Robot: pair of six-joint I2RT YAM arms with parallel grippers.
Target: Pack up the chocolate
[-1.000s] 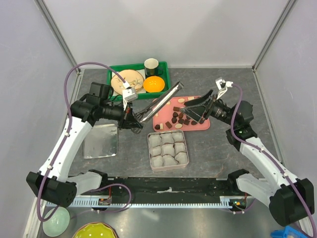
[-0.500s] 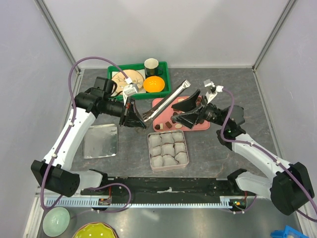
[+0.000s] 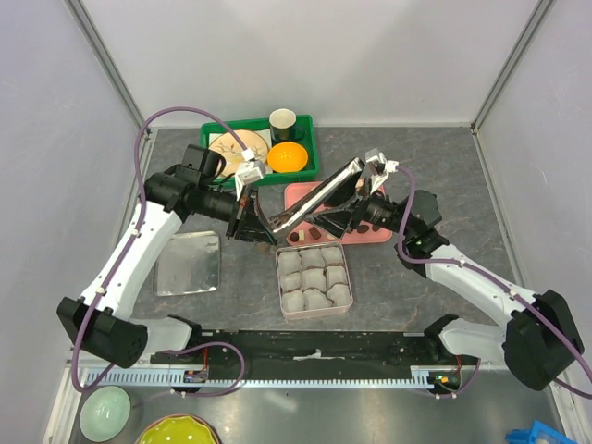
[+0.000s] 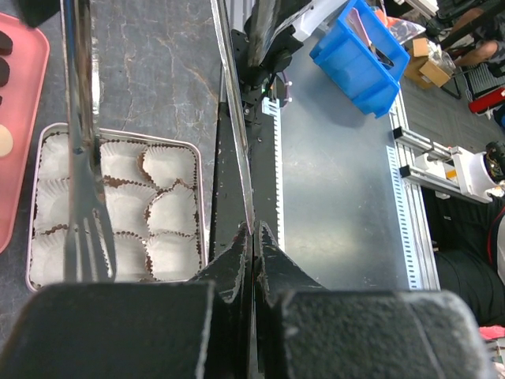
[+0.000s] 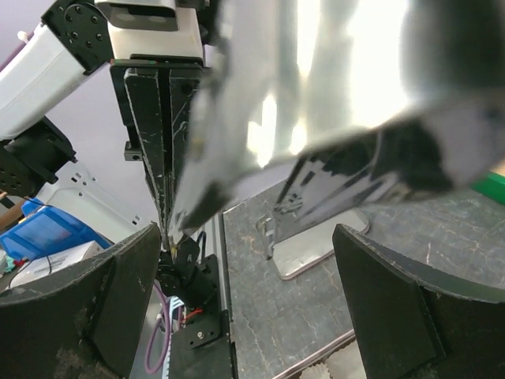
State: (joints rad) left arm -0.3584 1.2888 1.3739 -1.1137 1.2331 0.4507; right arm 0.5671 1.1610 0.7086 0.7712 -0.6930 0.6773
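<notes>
— Tongs, long, mirror-bright steel: from above we see the left gripper clamped on their near end, and the rest slanting across the pink tray.
— Its wrist view adds what we miss there: the fingers are pinched tight on one thin blade. It also shows white crinkled paper cups filling the rectangular tin.
— The chocolate?
— Small dark pieces, a few beige, lying loose on the pink tray just beside the tin.
— The right gripper?
— Spread wide at the tongs' far half. Its own camera gives us only blurred, gleaming metal between the black fingers. We cannot tell whether they touch it.
</notes>
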